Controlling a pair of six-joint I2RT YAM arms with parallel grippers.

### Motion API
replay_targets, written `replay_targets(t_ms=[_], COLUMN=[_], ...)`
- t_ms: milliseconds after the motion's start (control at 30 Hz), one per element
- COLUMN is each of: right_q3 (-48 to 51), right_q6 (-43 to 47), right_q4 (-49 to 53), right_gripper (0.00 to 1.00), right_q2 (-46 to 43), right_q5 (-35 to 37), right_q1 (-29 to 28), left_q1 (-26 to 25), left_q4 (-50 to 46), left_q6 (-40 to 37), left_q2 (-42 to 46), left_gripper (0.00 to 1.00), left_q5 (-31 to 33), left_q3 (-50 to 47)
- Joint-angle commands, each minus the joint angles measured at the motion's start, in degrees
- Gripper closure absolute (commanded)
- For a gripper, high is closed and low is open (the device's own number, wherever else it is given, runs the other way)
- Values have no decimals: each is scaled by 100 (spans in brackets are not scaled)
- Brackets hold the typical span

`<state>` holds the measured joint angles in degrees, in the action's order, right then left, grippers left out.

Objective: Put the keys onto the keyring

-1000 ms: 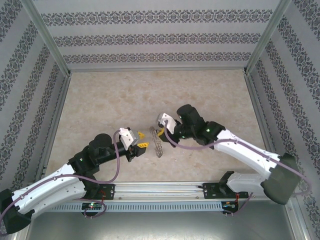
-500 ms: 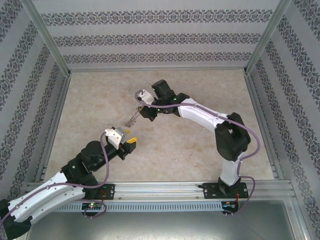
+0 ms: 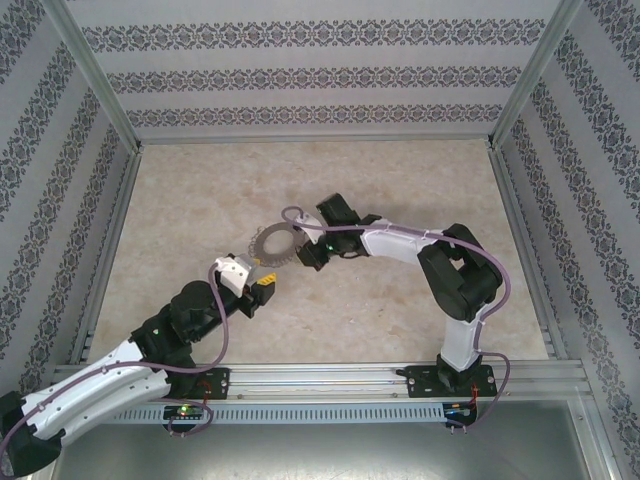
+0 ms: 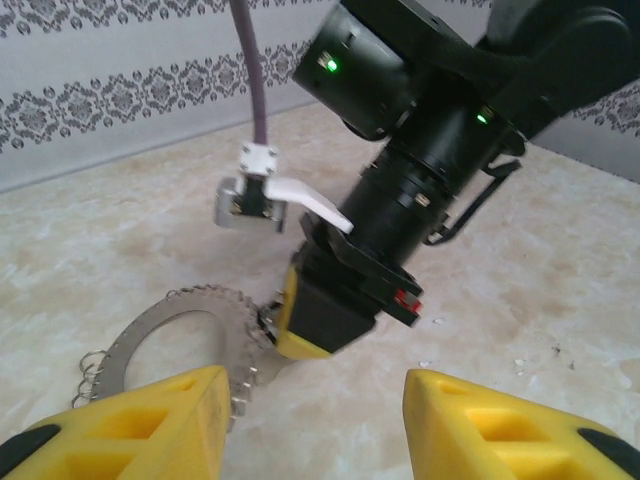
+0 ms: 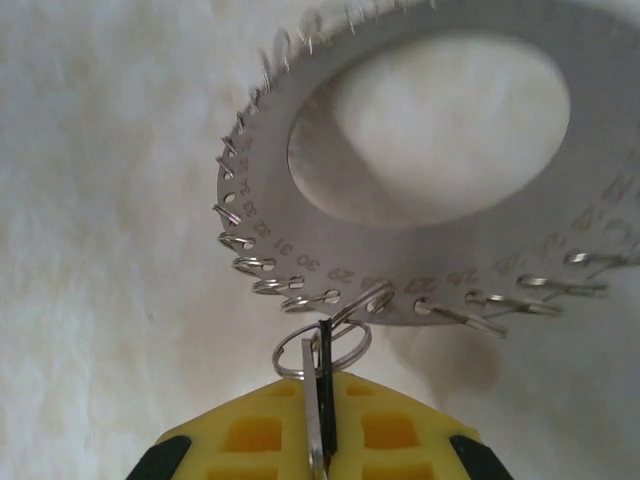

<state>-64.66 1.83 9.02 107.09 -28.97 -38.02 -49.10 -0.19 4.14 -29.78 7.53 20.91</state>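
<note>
Nearest the arm bases: left gripper [image 3: 264, 287], yellow jaws spread apart and gripping nothing, just short of the keyring [image 5: 420, 255]. Beyond it, keyring roughly level at the table [image 3: 420, 300], resting or lifted cannot tell, with 1 wide central hole and wire loops around the rim. At its right rim, right gripper [image 3: 303, 257] clenched on a thin key [image 5: 318, 410], edge-on, beside a small ring [image 5: 350, 352] overlapping 1 rim loop.

Moved leftward and turned edge-on to flat: keyring [image 3: 272, 245], by key [image 5: 318, 400] in right gripper [image 3: 302, 256]; pulled back leftward: left gripper [image 3: 266, 288].
</note>
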Motion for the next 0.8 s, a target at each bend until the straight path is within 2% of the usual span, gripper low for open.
replay_targets(t_ms=[0,100,233,300,367,467,500,533,633,767], right_q3=[504,907,1571,1832,1997,2033,2004,1978,2028,2346], right_q6=[-435,-660,-753,-748,-682,-490,-397,-296,-31,-15], right_q4=[-581,-830,-1048,-1008,-831,-316,-120,30,123,-416], right_gripper=[100,93,79,73,62,35,24,4,2,2], right_q2=[-231,-334,-867,-1234,-1691,-2498,-2827,-3103,-3925,-4478], right_q5=[-99,-50,332,536,747,1065,1208,1359,1501,1298], right_q1=[-37,-73,-133,-124,-122,-94,-50,23,537,1694], left_q1=[23,28,33,62,164,484,606,754,1386,2668], left_q4=[457,663,836,854,888,845,887,934,1136,922], left_q6=[-191,-133,201,268,302,455,524,601,748,962], left_q2=[-318,-669,-1039,-1111,-1252,-1673,-1841,-2025,-2590,-3555], left_gripper=[48,45,40,35,28,16,1,0,0,0], left_q5=[-101,-186,-246,-171,-217,-633,-761,-881,-1250,-1384], left_q3=[195,257,256,265,301,549,640,738,1019,1809])
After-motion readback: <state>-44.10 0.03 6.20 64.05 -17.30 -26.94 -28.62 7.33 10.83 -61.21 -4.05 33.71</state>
